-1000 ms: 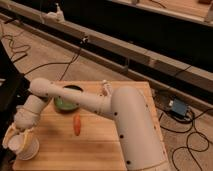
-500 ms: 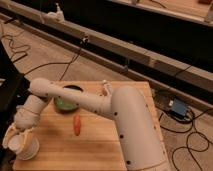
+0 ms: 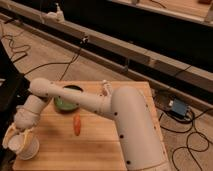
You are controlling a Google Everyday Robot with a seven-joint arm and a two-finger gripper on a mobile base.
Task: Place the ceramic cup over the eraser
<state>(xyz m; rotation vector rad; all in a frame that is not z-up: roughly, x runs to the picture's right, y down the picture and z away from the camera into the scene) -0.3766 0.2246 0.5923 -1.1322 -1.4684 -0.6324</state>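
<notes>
Honestly only the fingers are moving since the earlier frames, opening: the arm is sitting in the same pose and the hand [image 3: 20,136] is staying parked at the worktop's [image 3: 100,150] near-left corner.

The hand is hanging right over the cup [image 3: 26,146], fingers around its narrow base end. I can't tell whether it's actually clear of the base yet, so I'm not calling it. The cup is standing at that same corner, well down and left of the green bowl [image 3: 67,98], mouth looking downward as far as I can make out.

The carrot [image 3: 77,125] is lying just below and right of the bowl, and a small white bottle [image 3: 105,89] is standing to the bowl's right, partly behind the arm. I'm not seeing the eraser anywhere; the arm is probably hiding it, or it's too small to pick out.

My read: we're sitting in the release step, letting go of the cup. Next it's needing to finish opening, then back away from the cup, which is already mouth-down. Steering around the carrot and bowl is going to matter.
</notes>
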